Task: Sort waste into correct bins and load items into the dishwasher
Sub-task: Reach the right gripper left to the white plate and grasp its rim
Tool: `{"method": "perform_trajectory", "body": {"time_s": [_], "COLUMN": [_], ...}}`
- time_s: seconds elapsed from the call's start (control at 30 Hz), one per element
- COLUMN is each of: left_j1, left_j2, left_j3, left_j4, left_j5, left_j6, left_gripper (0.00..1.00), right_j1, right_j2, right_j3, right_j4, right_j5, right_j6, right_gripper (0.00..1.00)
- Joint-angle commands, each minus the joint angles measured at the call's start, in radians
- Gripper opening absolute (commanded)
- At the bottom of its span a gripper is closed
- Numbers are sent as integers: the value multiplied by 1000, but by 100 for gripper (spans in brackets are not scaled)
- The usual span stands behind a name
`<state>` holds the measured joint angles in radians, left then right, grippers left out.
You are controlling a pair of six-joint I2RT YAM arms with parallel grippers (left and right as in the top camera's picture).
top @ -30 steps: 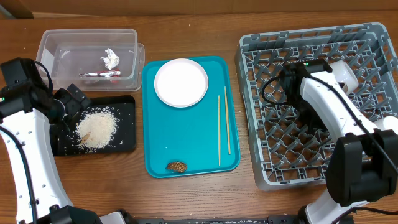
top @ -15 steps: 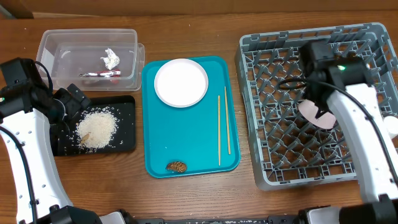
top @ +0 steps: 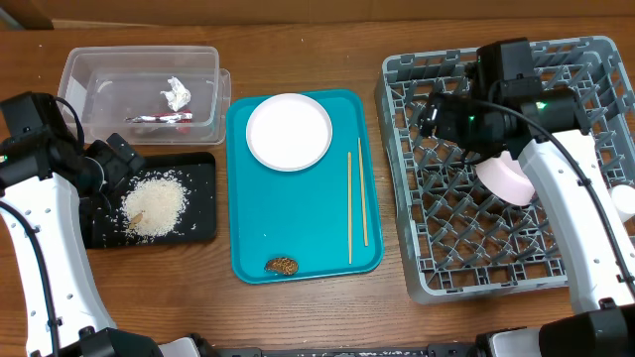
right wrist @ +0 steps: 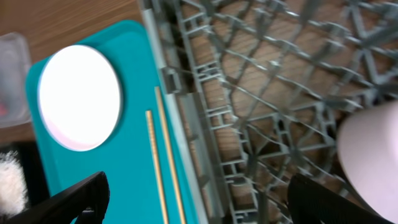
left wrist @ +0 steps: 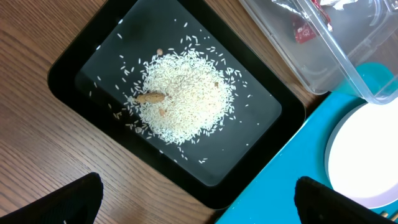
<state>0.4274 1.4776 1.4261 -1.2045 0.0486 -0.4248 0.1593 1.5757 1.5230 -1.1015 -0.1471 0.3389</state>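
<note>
Wooden tabletop point(top: 298, 317): right gripper point(right wrist: 205, 202), jaws now wide and empty, has released the pale round bowl point(top: 506, 178) into the grey pegged plastic rack point(top: 595, 59); left gripper point(left wrist: 199, 202) hangs wide above the black rectangular tray point(left wrist: 81, 68).

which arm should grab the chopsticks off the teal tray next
Probably right. The right claw hovers open at the rack edge nearest the chopsticks, which show in its wrist view. The left claw hangs over the black tray, farther off.
</note>
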Motion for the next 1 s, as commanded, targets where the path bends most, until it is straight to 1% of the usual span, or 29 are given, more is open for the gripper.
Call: {"method": "perform_trajectory", "body": {"time_s": [0.0, 0.2, 0.3, 0.37, 0.5, 0.67, 0.7, 0.8, 0.87, 0.97], "left_j1": [-3, -3, -3, -3, -3, -3, -3, -3, -3, -3], "left_j2": [8, 8, 8, 8, 8, 8, 8, 8, 7, 8], "left_j3": [-5, -38, -66, -83, -107, -115, -115, -115, -115, -115], "left_j4": [0, -1, -2, -3, -4, -8, -8, -13, -20, -23], "left_j5": [3, 3, 3, 4, 4, 4, 4, 5, 5, 4], "left_j6": [-17, -17, -17, -17, -17, -17, -17, -17, -17, -17], "left_gripper": [100, 100, 100, 100, 100, 100, 100, 100, 100, 100], "right_j1": [35, 140, 200, 242, 316, 351, 351, 350, 350, 351], "right_j2": [6, 74, 122, 158, 222, 235, 235, 235, 235, 254], "right_j3": [-32, -39, -39, -39, -18, 99, 151, 217, 227, 226], "right_j4": [37, 142, 201, 242, 306, 327, 342, 410, 471, 484], "right_j5": [-72, -71, -58, -6, 167, 287, 287, 287, 272, 212], "right_j6": [-56, -56, -56, -56, -69, -103, -113, -112, -111, -105], "right_gripper": [93, 92, 88, 86, 86, 86, 86, 86, 86, 87]}}
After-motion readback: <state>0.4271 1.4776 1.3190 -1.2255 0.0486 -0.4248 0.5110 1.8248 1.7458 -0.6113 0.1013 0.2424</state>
